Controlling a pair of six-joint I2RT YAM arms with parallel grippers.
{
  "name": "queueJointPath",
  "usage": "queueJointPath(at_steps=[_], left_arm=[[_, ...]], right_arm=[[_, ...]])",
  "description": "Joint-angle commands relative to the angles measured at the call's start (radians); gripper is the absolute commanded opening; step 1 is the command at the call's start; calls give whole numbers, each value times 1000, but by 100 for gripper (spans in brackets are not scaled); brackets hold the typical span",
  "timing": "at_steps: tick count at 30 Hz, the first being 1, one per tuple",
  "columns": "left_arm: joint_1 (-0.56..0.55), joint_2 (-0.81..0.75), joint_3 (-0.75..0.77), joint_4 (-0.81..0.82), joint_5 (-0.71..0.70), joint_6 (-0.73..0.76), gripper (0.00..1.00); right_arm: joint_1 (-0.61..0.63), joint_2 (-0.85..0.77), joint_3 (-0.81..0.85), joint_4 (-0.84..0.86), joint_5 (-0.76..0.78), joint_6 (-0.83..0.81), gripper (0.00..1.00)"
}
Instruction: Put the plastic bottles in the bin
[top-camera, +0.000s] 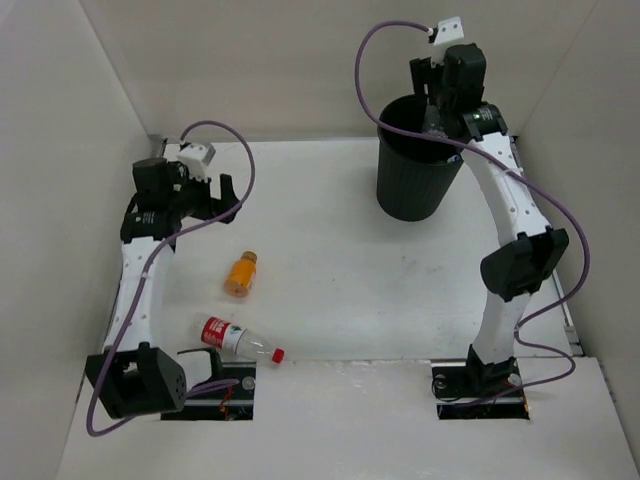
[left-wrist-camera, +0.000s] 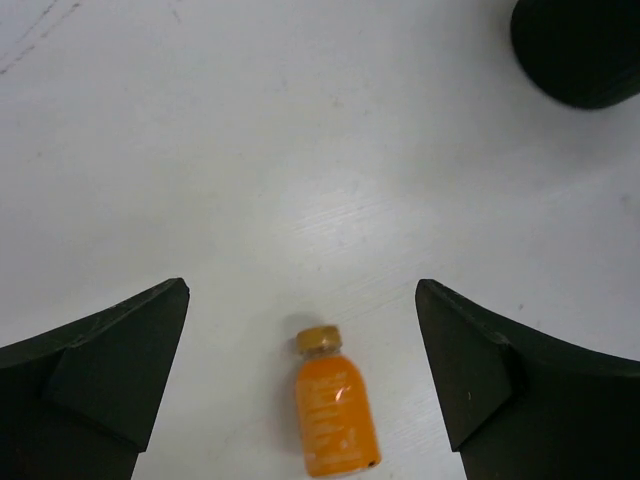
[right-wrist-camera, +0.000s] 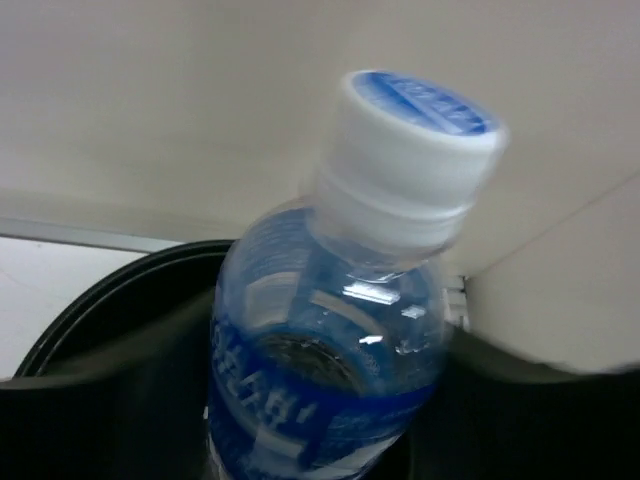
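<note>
Over the far bin (top-camera: 415, 185), right claw (top-camera: 441, 79) releases blue bottle (right-wrist-camera: 330, 350); left claw (left-wrist-camera: 302, 290), released, hangs above orange bottle (left-wrist-camera: 335, 415).

Short bottle (top-camera: 241, 274) lies behind labelled bottle (top-camera: 237, 338), bin (top-camera: 415, 190) rightward.

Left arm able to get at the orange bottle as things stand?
Probably yes. The left gripper is open, the orange bottle lies flat, framed between its jaws in the wrist view, and nothing stands between them.
</note>
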Motion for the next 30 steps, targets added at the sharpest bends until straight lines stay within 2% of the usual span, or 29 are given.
queueJointPath(at_steps=[1,2,10,14,18,21,30], left_arm=[[-57,-110,-44,-80,-163,210,100],[-74,-118,-51,-96,-177,217,100],[-260,-107,-91,-229,-295,240,100],[-347,-67,-160,-263,-479,286,100],[-424,6,-174,-365,-639,225,100],[-445,57,-174,-412,-696,159,100],[-468,177,-208,-419,-746,85,99]], right_arm=[[19,-77,-79,139,99,-20,82],[19,-99,-97,142,65,4,100],[29,-226,-78,33,21,28,100],[31,-344,-87,-63,-21,43,100],[33,-453,-92,-108,-42,51,100],[34,-527,-92,-119,-50,61,100],[31,-650,-73,-168,-105,101,100]])
